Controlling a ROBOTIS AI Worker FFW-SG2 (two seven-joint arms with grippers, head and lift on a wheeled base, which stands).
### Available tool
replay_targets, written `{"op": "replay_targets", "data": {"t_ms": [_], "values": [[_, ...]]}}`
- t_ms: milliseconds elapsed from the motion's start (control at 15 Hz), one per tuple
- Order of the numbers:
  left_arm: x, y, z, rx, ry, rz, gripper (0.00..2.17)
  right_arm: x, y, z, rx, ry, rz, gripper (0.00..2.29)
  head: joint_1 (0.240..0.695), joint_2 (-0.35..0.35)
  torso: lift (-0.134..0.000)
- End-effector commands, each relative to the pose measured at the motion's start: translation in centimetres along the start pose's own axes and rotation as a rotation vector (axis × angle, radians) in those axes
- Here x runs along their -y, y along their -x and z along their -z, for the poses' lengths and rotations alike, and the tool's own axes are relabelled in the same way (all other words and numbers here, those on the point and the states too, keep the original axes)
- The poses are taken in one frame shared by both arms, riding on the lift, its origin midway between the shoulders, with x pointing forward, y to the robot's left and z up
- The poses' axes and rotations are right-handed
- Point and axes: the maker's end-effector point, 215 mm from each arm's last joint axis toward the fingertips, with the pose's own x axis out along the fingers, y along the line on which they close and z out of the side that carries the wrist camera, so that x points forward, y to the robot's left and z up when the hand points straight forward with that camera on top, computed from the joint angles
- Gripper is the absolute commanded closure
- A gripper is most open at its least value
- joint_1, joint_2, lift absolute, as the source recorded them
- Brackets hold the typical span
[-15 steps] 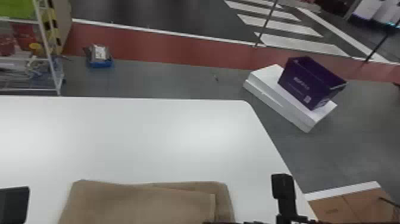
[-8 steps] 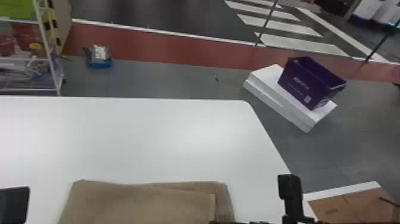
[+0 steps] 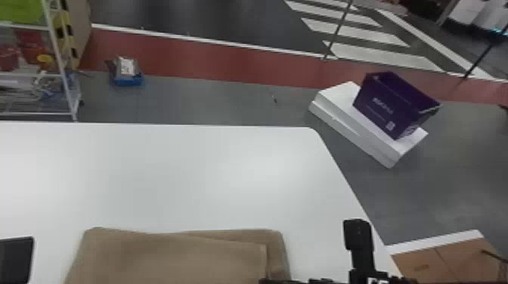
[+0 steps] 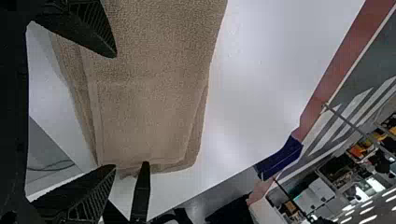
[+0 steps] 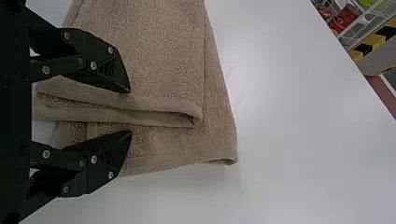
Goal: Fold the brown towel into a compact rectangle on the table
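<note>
One brown towel (image 3: 170, 260), partly folded, inward of counter's (image 3: 189, 170) right edge | step: likely gathering its layered end for another fold | right hand (image 5: 128, 111) spread about that end, left hand (image 4: 114, 111) fingers apart | next: close right, lift, fold across | purple bin (image 3: 381, 102) on white slabs (image 3: 336, 96) beyond right edge; contents unclear

The left end effector (image 3: 16, 260) and right end effector (image 3: 358, 236) both stand open, low in the head view.
</note>
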Motion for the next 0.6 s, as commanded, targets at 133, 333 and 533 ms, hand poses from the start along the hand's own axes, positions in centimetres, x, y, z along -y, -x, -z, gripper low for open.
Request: {"op": "replay_targets", "data": {"t_ms": [133,333,533], "values": [[-0.04,0.1,-0.15,0.005,0.003,0.0,0.05,-0.57,-0.06,-0.33,0.006,0.003,-0.014,0.85,0.695,-0.349,-0.124],[-0.07,0.08,-0.11,0.004,0.004,0.0,0.07,-0.5,-0.54,-0.52,0.003,-0.007,-0.023,0.85,0.695,-0.341,-0.124],[-0.13,0.13,-0.17,0.006,0.003,-0.002,0.07,-1.28,-0.43,-0.56,0.005,-0.009,-0.056,1.19,0.695,-0.336,-0.124]]}}
